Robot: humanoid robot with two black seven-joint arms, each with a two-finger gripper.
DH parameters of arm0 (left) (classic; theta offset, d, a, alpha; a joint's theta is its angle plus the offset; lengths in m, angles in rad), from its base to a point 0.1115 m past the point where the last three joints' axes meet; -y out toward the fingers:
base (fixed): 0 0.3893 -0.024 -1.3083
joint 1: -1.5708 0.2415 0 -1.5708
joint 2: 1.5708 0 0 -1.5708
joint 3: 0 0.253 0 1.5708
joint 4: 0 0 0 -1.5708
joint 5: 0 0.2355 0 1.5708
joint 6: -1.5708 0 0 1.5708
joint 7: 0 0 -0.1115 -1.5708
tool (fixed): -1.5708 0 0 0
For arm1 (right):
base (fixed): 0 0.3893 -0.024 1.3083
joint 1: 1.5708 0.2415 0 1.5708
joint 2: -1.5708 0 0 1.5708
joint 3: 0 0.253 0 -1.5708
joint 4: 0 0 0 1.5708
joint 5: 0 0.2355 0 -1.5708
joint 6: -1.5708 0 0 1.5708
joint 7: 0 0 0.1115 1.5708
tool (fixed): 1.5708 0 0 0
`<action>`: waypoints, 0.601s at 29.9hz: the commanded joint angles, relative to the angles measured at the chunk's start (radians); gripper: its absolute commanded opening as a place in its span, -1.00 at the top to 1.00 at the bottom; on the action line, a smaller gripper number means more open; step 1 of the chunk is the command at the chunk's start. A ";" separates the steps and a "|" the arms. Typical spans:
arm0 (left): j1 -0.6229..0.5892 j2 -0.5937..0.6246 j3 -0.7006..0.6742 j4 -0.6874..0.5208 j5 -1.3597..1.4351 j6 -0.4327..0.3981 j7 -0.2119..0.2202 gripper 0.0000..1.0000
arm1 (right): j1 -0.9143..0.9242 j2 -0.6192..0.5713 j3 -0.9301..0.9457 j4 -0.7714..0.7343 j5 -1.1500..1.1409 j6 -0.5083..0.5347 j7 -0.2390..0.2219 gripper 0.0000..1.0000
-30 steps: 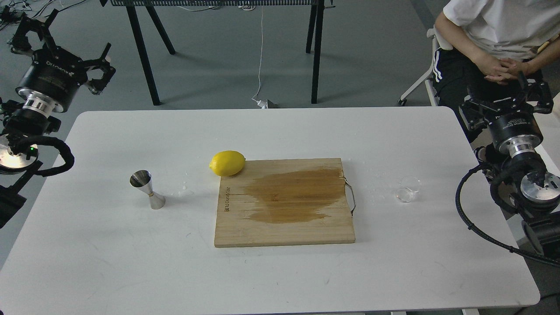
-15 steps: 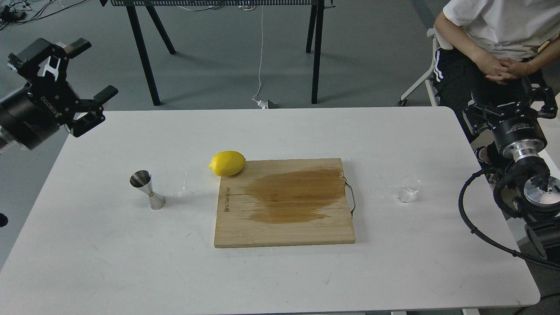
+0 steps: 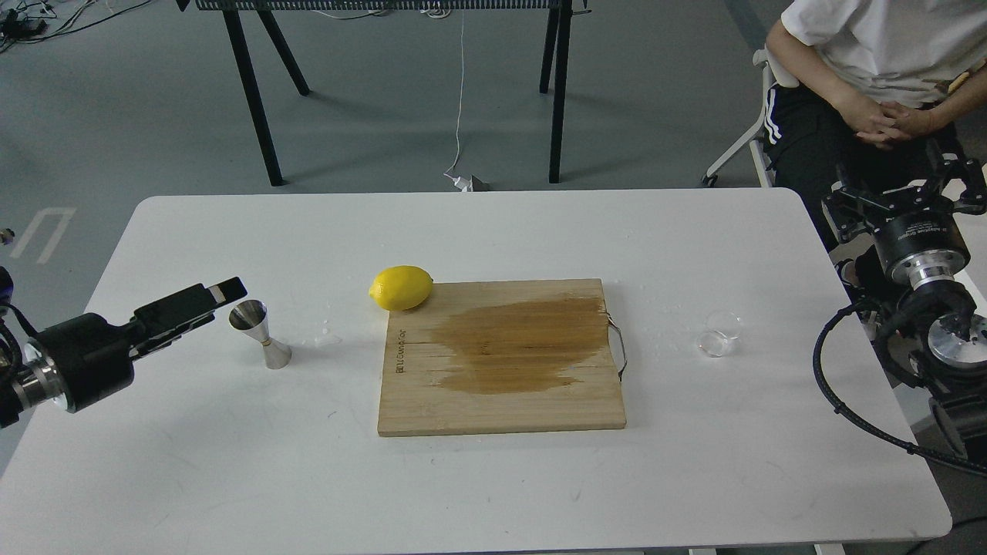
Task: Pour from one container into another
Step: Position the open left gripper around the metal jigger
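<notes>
The steel jigger [image 3: 258, 333] stands upright on the white table [image 3: 493, 478] at the left. My left gripper [image 3: 226, 303] hangs raised and tilted just left of it, fingers pointing at its upper cone; they look apart and hold nothing. The clear glass cup [image 3: 718, 334] stands on the table right of the cutting board. My right gripper [image 3: 904, 193] hangs beyond the table's right edge, well back and right of the cup, fingers spread wide and empty.
A wooden cutting board [image 3: 501, 401] with a large wet stain and a metal handle lies mid-table. A lemon [image 3: 401, 287] rests at its far left corner. A seated person [image 3: 871, 69] is behind the right arm.
My left arm swung down from high at the back left to well above the table, its gripper now pointing at the jigger. The right gripper shifted slightly right. Jigger and cup stayed put.
</notes>
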 commanded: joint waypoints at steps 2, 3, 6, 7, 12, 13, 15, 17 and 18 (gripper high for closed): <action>0.000 -0.052 0.132 0.089 0.232 0.223 -0.038 -1.00 | 0.000 0.001 0.000 -0.010 0.000 0.000 0.000 -1.00; 0.000 -0.079 0.141 0.110 0.299 0.266 -0.037 -1.00 | 0.000 0.000 0.000 -0.010 0.000 0.000 0.000 -1.00; 0.002 -0.176 0.151 0.219 0.480 0.337 -0.028 -0.99 | 0.000 0.003 -0.002 -0.010 0.000 0.000 0.000 -1.00; 0.002 -0.208 0.149 0.262 0.529 0.346 -0.024 -0.99 | 0.000 0.004 -0.003 -0.011 0.000 0.000 0.000 -1.00; -0.007 -0.375 0.146 0.529 0.706 0.433 -0.023 -0.95 | 0.002 0.007 -0.005 -0.022 -0.002 0.000 0.000 -1.00; -0.010 -0.400 0.146 0.581 0.723 0.433 -0.023 -0.91 | 0.002 0.007 -0.005 -0.024 -0.002 0.000 0.000 -1.00; -0.015 -0.435 0.145 0.667 0.734 0.433 -0.024 -0.87 | 0.002 0.007 -0.005 -0.024 -0.002 0.000 0.000 -1.00; -0.026 -0.478 0.145 0.726 0.732 0.433 -0.026 -0.86 | 0.002 0.006 -0.005 -0.024 -0.002 0.000 0.000 -1.00; -0.039 -0.498 0.146 0.743 0.732 0.433 -0.026 -0.85 | 0.002 0.006 -0.005 -0.024 -0.002 0.000 0.000 -1.00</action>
